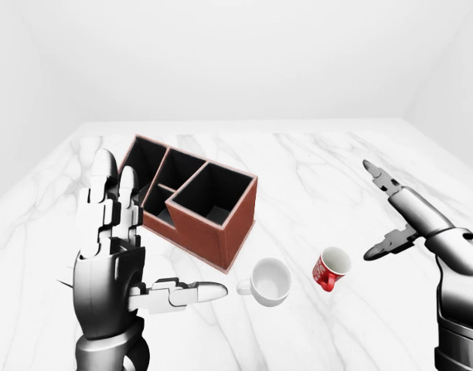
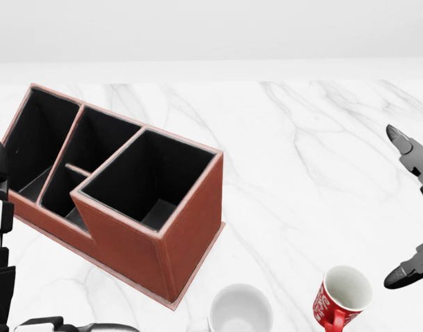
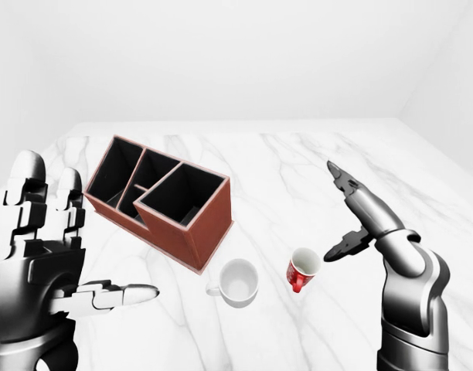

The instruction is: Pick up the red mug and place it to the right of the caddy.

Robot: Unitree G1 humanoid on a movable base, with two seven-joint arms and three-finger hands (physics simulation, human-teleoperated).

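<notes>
White marble is covering the table, which is carrying three things: one red mug, one white mug and one reddish-brown caddy with black-lined compartments. The red mug is standing upright, mouth turned up toward the camera, well to the right of the caddy's near corner and just right of the white mug, apart from both.

The head view is looking closely down on the caddy and cropping both mugs at its bottom edge; of the right hand it is showing only two dark fingertips at its right edge, one above the other, and of the left hand only a sliver at its left edge. The two eye views are giving more of both hands. The right hand is hovering open just right of the red mug, fingers spread and touching nothing. The left hand is standing raised at the lower left, palm open, fingers pointing up and the thumb pointing toward the white mug, holding nothing.
</notes>
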